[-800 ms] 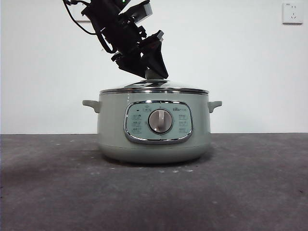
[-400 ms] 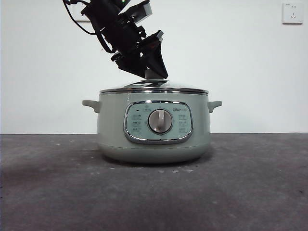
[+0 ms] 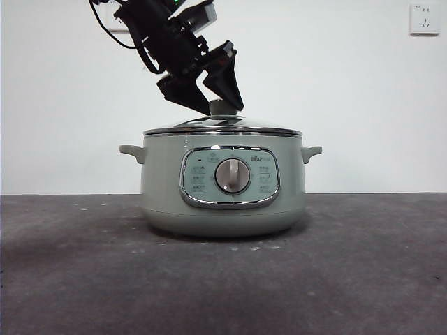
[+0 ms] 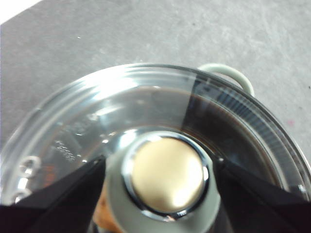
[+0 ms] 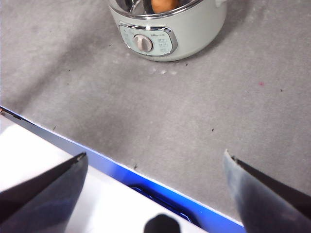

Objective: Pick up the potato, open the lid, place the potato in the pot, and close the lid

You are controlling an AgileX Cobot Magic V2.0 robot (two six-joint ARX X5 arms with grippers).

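The left gripper (image 3: 213, 105) comes down from the upper left in the front view, dark and tilted, its two jaws spread apart with the knob (image 3: 222, 107) between their tips. In the left wrist view the jaws stand clear on either side of that knob (image 4: 167, 177) — released, not pinching it. The knob is pale sage-green with a shiny chrome ring and a cream-gold cap.

Below the gripper lies the lid (image 3: 223, 125), round clear glass with a bright chrome rim, seated flat on the pot (image 3: 223, 185). The pot is squat and pale sage-green, upright on the dark grey table (image 3: 363, 279), its chrome-framed panel and round dial (image 3: 232, 175) facing the front camera and its two small handles pointing out to either side.

Under the glass, just beside the knob, a patch of orange-brown potato (image 4: 102, 213) shows; its long axis cannot be told.

The right gripper (image 5: 155, 170) waits well apart from the pot — jaws wide, holding nothing.
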